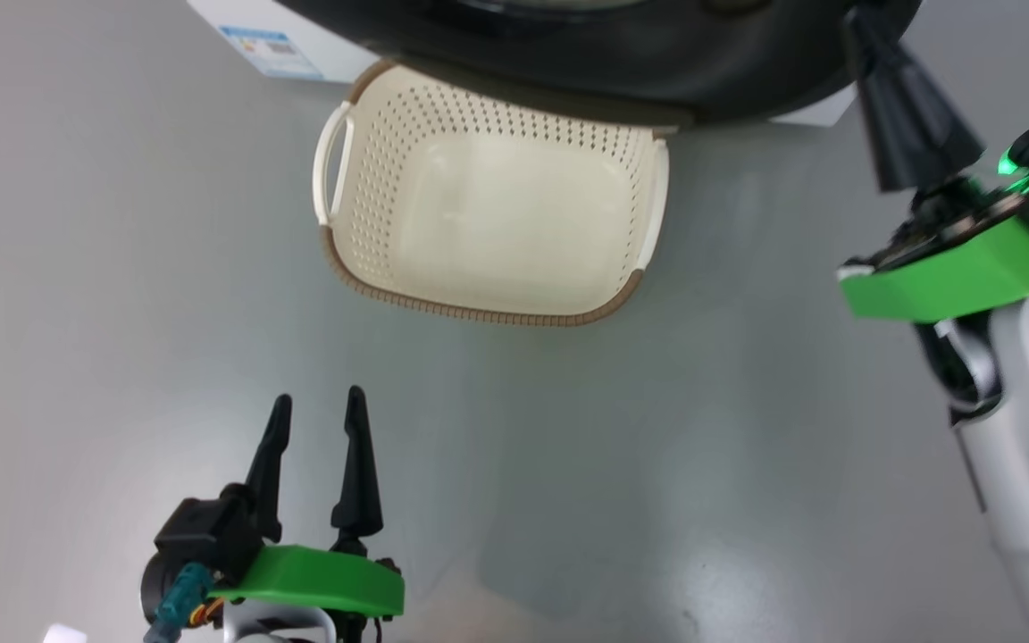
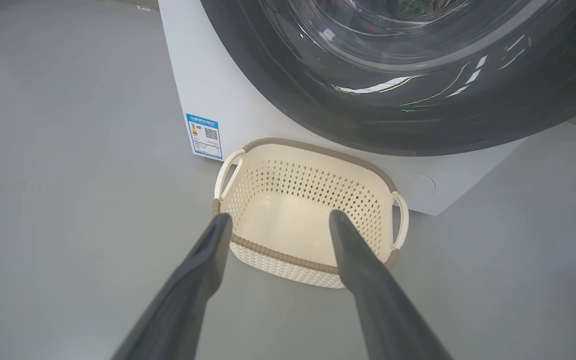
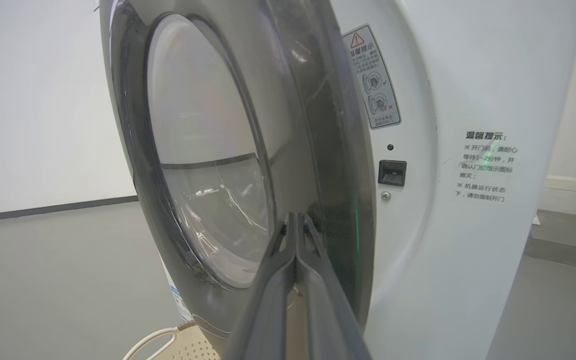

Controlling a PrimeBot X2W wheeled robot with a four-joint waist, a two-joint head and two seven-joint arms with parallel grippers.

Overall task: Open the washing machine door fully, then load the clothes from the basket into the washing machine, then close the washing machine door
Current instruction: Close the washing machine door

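Observation:
The cream basket [image 1: 479,314] stands on the floor with nothing in it, right in front of the white washing machine [image 2: 208,75]. The clothes are out of view. The glossy black washing machine door [image 3: 318,125] stands a little ajar, and the latch socket on the machine's front [image 3: 468,75] shows beside it. My right gripper [image 3: 295,216] is shut, its tips against the door's dark outer rim; in the head view it [image 1: 858,22] reaches up to the door [image 1: 622,62]. My left gripper [image 1: 318,397] is open, low and short of the basket [image 2: 318,150], which its spread fingers frame [image 2: 280,217].
Grey floor lies all round the basket. A blue label [image 2: 204,135] sits low on the machine's front corner. A white wall with a dark skirting line runs behind the machine on the left of the right wrist view.

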